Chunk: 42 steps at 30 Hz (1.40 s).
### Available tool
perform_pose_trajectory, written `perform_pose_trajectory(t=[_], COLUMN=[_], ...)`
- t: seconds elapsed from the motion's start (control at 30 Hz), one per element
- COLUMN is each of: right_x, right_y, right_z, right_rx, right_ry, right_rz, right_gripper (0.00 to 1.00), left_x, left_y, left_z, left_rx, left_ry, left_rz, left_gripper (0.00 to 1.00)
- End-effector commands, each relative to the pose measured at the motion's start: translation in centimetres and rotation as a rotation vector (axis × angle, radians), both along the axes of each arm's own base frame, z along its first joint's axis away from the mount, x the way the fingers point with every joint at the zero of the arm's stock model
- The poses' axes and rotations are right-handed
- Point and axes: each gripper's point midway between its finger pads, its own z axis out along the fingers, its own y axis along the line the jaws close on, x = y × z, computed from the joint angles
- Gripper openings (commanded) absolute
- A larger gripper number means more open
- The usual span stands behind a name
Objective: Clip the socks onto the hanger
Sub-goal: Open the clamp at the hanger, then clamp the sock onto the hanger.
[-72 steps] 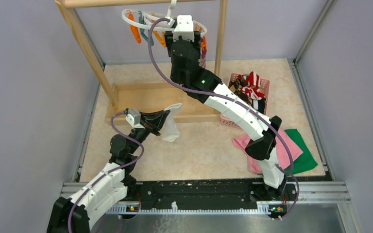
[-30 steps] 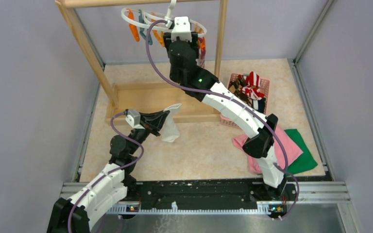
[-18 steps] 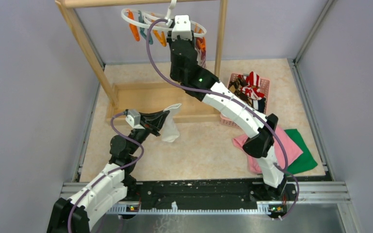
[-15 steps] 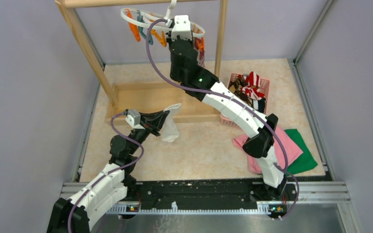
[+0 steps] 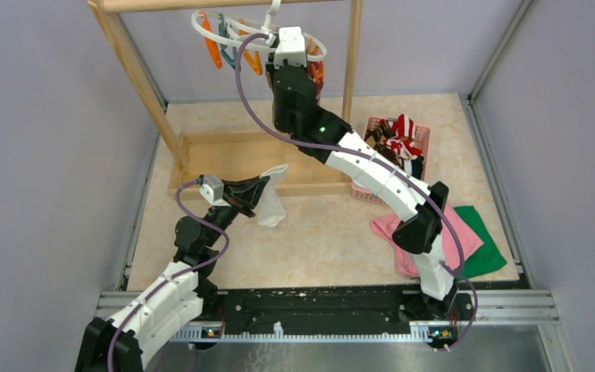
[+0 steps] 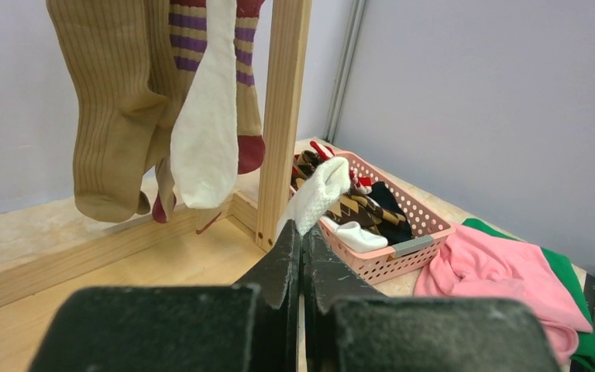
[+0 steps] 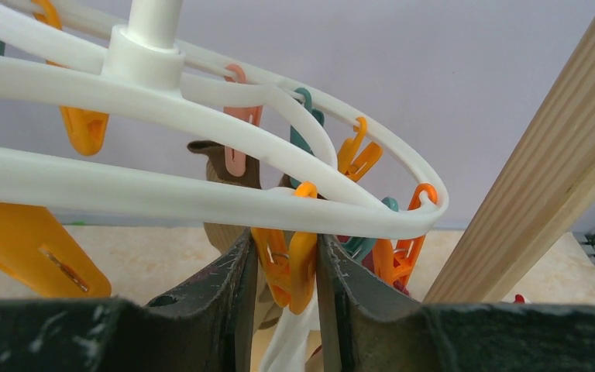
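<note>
Currently: one sock held low, one clip gripped on the hanger.

Right claw (image 7: 285, 271) is raised to the white hanger (image 7: 201, 198), which hangs from the wooden rack (image 5: 143, 77); its two fingers are clamped on either side of an orange clip (image 7: 293, 260) dangling from the near rim of the ring. Left claw (image 6: 302, 232) sits low over the table in front of the rack, fingers pressed together on the edge of a white sock (image 6: 318, 194) that mostly hangs down from the tips. Already on the hanger, side by side: a tan sock (image 6: 108, 116), a striped sock (image 6: 244, 77) and a second white sock (image 6: 205, 116). More socks (image 6: 360, 209) lie in the pink basket (image 6: 403, 248), just right of the rack's post. Pink cloth (image 6: 496, 279) lies beside the basket, overlapping a green cloth (image 6: 565, 271).
</note>
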Motion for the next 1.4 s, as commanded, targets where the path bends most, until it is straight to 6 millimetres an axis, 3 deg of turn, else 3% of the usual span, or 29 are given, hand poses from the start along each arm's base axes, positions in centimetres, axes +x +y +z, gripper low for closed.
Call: perform_pose_trajectory(t=[0.0,0.07,0.2,0.33,0.5,0.8,0.87,1.2,1.37], right_x=[-1.2,-1.3,-1.7,-2.0,-1.8,-1.7,-1.8,-1.6,-1.3], right_y=[-2.7,-2.8,-3.0,-2.9,-2.9,-3.5,-3.4,-4.1,-4.5], right_z=[3.8,3.9,4.7,4.9,4.7,4.3,4.2,3.9,4.0], right_rx=[0.096,0.106,0.159,0.160,0.215,0.286,0.289,0.286,0.287], right_ry=[-0.048,-0.048,-0.052,-0.043,-0.012,0.027,0.030,0.033,0.016], right_rz=[-0.006,-0.004,0.041,0.070,0.137,0.228,0.246,0.235,0.210], right_gripper=[0.32,0.31,0.08,0.01,0.00,0.00,0.02,0.36,0.39], left_x=[-0.4,-0.5,-0.2,0.2,0.8,2.2,2.5,2.5,2.4], left_y=[0.1,0.1,0.2,0.1,-0.4,-1.2,-1.2,-1.6,-1.7], left_z=[1.8,1.9,2.0,3.3,6.2,8.1,8.5,8.8,8.7], left_rx=[-0.021,-0.022,-0.028,-0.050,-0.114,-0.144,-0.152,-0.161,-0.160], left_ry=[-0.059,-0.060,-0.055,-0.064,-0.107,-0.124,-0.126,-0.121,-0.116], left_rz=[0.001,-0.003,0.007,-0.001,-0.031,-0.048,-0.044,-0.070,-0.078], left_gripper=[0.00,0.00,0.00,0.00,0.00,0.00,0.00,0.00,0.00])
